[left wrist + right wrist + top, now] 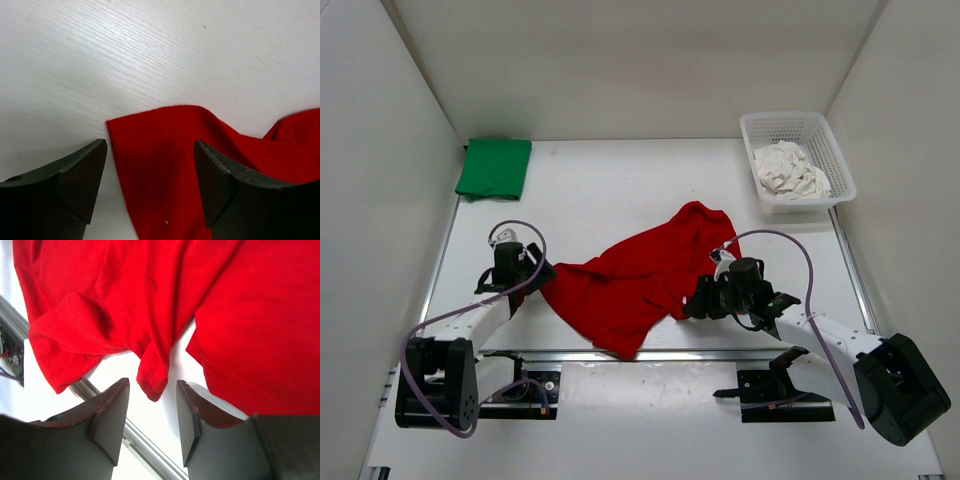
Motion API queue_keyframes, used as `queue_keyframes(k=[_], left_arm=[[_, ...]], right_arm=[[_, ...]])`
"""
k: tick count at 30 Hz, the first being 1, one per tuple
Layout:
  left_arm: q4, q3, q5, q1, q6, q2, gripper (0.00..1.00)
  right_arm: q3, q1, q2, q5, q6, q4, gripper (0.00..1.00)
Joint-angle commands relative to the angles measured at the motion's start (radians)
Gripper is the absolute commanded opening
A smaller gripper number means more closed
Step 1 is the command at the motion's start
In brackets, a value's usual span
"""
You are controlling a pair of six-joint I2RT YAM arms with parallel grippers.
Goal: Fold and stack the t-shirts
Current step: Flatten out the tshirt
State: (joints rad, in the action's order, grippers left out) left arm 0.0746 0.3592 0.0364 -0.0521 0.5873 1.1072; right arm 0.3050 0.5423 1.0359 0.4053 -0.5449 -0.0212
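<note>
Red shirt (640,275) crumpled at desk (620,180) near edge. Left gripper (150,150) spread over its left corner; right gripper (152,385) spread at a hem fold.

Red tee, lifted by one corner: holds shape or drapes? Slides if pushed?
Likely floppy: the red t-shirt lies in soft folds and creases, so a lifted corner would probably trail the rest. Pushed, it would likely bunch up rather than slide whole, though the table looks smooth.
</note>
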Motion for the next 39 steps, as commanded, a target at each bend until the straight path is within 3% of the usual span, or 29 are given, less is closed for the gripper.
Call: queue_keyframes(k=[1, 2, 4, 12, 14, 17, 21, 24, 28, 30, 31, 33, 35, 37, 39], left_arm=[[0.024, 0.029, -0.027, -0.005, -0.004, 0.052, 0.8], [0.014, 0.033, -0.023, -0.002, 0.002, 0.071, 0.8], [-0.001, 0.037, -0.013, -0.012, 0.003, 0.094, 0.71], [-0.035, 0.015, -0.016, -0.006, 0.023, 0.06, 0.08], [-0.038, 0.021, -0.027, -0.005, 0.026, 0.025, 0.0], [-0.027, 0.116, -0.02, -0.053, 0.009, -0.01, 0.0], [-0.042, 0.299, -0.032, -0.092, 0.022, 0.08, 0.0], [-0.03, 0.533, -0.061, -0.094, 0.017, 0.216, 0.0], [0.103, 0.998, -0.133, -0.072, 0.002, 0.419, 0.0], [0.184, 1.261, -0.158, -0.045, 0.014, 0.48, 0.0], [0.197, 1.315, -0.177, -0.035, 0.023, 0.499, 0.0], [0.195, 1.44, -0.197, -0.002, 0.045, 0.499, 0.0], [0.166, 1.439, -0.233, 0.039, 0.077, 0.45, 0.0], [0.096, 1.336, -0.262, 0.095, 0.112, 0.368, 0.0], [-0.022, 1.145, -0.23, 0.132, 0.105, 0.254, 0.0]], right_arm=[[-0.024, -0.008, 0.03, 0.067, -0.013, -0.103, 0.4], [-0.024, -0.01, 0.035, 0.07, -0.015, -0.121, 0.38], [-0.012, 0.007, 0.035, 0.052, -0.015, -0.137, 0.29], [-0.003, -0.027, 0.053, 0.063, -0.012, -0.163, 0.04], [0.014, -0.031, 0.02, 0.053, -0.016, -0.143, 0.0], [0.069, -0.062, 0.004, 0.055, -0.009, -0.119, 0.0], [0.219, -0.171, 0.056, 0.095, 0.008, -0.105, 0.0], [0.513, -0.24, 0.22, 0.069, 0.092, 0.004, 0.0], [1.035, -0.395, 0.469, 0.092, 0.145, 0.145, 0.0], [1.499, -0.445, 0.646, 0.118, 0.187, 0.335, 0.0], [1.646, -0.452, 0.695, 0.116, 0.201, 0.401, 0.0], [2.232, -0.476, 0.904, 0.17, 0.209, 0.608, 0.0], [2.489, -0.53, 0.982, 0.26, 0.125, 0.615, 0.0], [2.378, -0.591, 0.899, 0.381, 0.03, 0.509, 0.01], [2.087, -0.581, 0.705, 0.391, 0.071, 0.402, 0.0]])
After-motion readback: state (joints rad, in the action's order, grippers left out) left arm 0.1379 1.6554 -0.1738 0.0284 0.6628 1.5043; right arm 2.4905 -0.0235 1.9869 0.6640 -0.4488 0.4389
